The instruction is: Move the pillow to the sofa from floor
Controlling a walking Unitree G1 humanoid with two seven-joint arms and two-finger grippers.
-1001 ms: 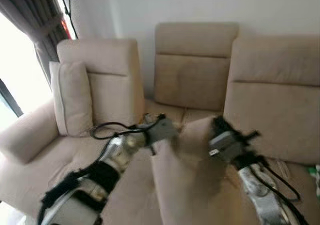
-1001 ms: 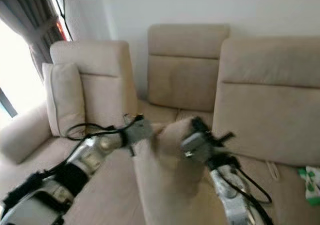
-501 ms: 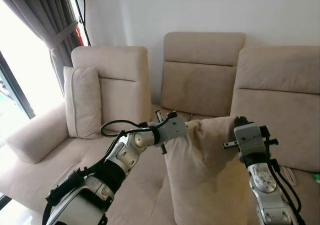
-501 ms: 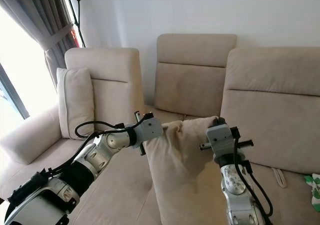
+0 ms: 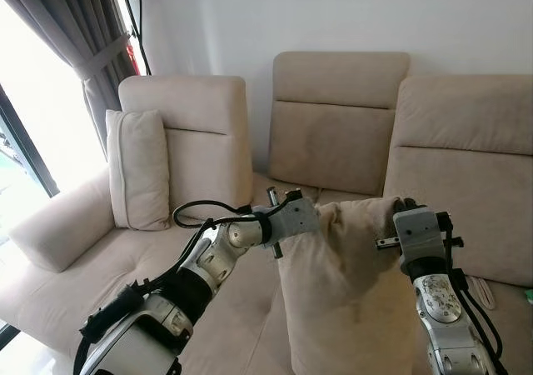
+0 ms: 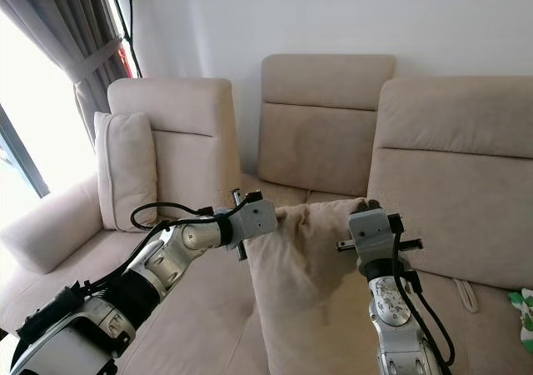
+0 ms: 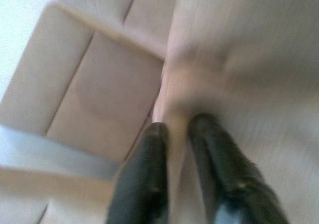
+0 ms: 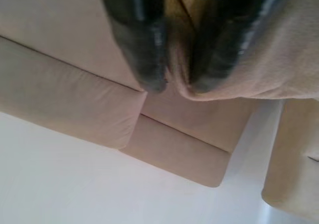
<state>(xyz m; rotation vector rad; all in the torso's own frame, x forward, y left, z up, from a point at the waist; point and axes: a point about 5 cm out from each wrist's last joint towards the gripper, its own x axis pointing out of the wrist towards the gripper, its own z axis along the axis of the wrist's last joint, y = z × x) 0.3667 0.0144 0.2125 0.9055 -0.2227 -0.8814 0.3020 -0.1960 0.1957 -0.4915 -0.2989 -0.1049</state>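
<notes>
Pillow [image 5: 346, 292] between both grippers, above sofa [image 5: 333, 133]

You get bright daylight glaring from the window [image 5: 25, 142]; head views are sharp, the left wrist view blurs.

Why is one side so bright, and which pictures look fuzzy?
Eye views: sharp, but the window on the robot's left glares white. Left wrist view: blurry, the left hand pinching the pillow. Right wrist view: soft and dark at the right hand, its fingers pinching the pillow.
</notes>
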